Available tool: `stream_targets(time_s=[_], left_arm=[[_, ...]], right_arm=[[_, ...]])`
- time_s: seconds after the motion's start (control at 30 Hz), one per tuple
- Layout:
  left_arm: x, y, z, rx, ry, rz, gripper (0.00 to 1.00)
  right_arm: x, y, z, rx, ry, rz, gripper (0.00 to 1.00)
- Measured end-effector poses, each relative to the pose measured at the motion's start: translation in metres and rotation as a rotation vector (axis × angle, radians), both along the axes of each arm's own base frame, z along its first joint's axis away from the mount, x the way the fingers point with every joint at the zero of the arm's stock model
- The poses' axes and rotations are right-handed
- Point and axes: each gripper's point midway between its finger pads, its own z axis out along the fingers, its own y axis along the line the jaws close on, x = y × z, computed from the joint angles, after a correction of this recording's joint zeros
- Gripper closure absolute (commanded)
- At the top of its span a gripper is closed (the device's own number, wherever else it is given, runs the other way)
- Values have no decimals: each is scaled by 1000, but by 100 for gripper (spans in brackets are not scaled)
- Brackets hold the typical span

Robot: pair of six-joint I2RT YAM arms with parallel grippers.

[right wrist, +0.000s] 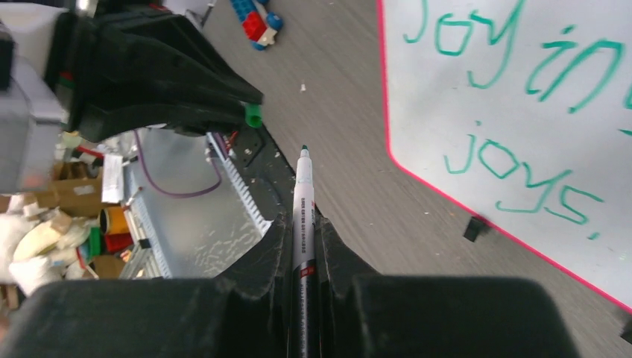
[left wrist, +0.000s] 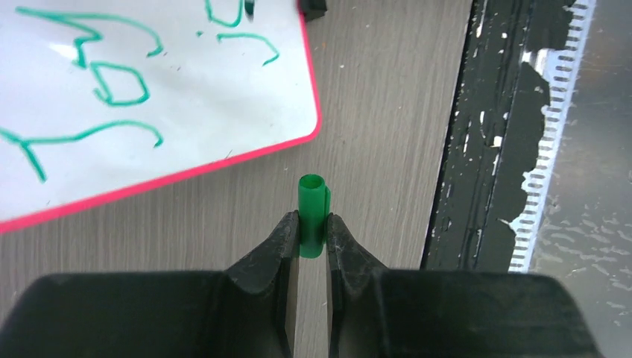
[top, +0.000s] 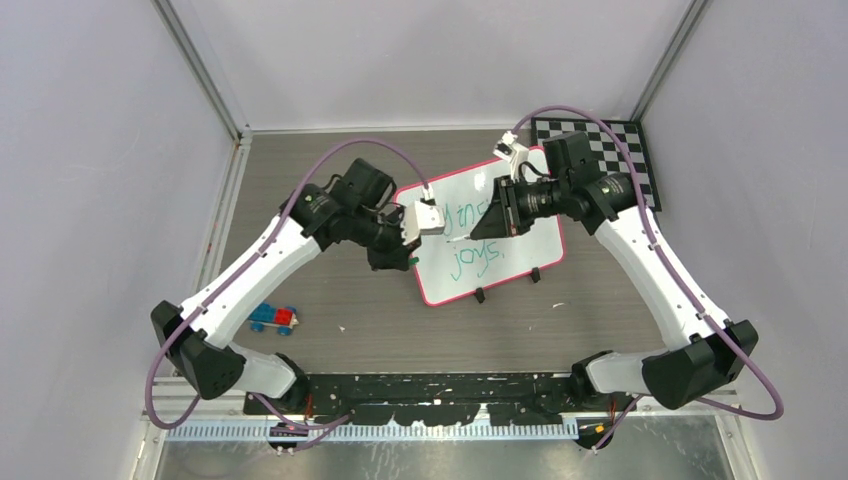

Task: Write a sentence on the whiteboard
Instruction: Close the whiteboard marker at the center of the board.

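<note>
Pinching pen (right wrist: 303,186) in right gripper (right wrist: 302,220), tip toward 12 o'clock; pinching cap (left wrist: 312,200) in left gripper (left wrist: 313,221). Judging pen light, stiff, slick: hold mid-barrel.

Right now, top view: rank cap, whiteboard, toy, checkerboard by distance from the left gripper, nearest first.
1. Cap: pinched in the left gripper itself.
2. Whiteboard: right beside it, on its right.
3. Toy: off to the left, nearer the arm bases.
4. Checkerboard: far right corner, beyond the whiteboard.
</note>
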Motion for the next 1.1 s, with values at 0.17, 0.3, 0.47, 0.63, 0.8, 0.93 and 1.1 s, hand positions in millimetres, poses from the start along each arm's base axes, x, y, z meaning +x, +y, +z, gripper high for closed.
stream_targets(time_s=[0.17, 0.3, 0.47, 0.63, 0.8, 0.93, 1.1], left_arm=[[-10, -18, -4, 8, 29, -52, 100], [-15, -25, -3, -3, 41, -74, 100], [-18, -31, 5, -26, 36, -91, 100], [-21, -34, 9, -40, 43, -100, 100], [-25, -36, 10, -47, 51, -110, 100], [-26, -37, 10, -50, 54, -114, 100], [-26, -37, 10, -51, 54, -115, 100]], right_arm=[[-17, 13, 6, 42, 29, 71, 100], [-26, 20, 8, 57, 39, 113, 100], [-33, 25, 6, 59, 51, 142, 100], [-38, 28, 5, 65, 60, 164, 100], [-39, 30, 3, 63, 70, 172, 100], [-39, 32, 2, 60, 75, 177, 100], [-40, 32, 1, 57, 76, 181, 100]])
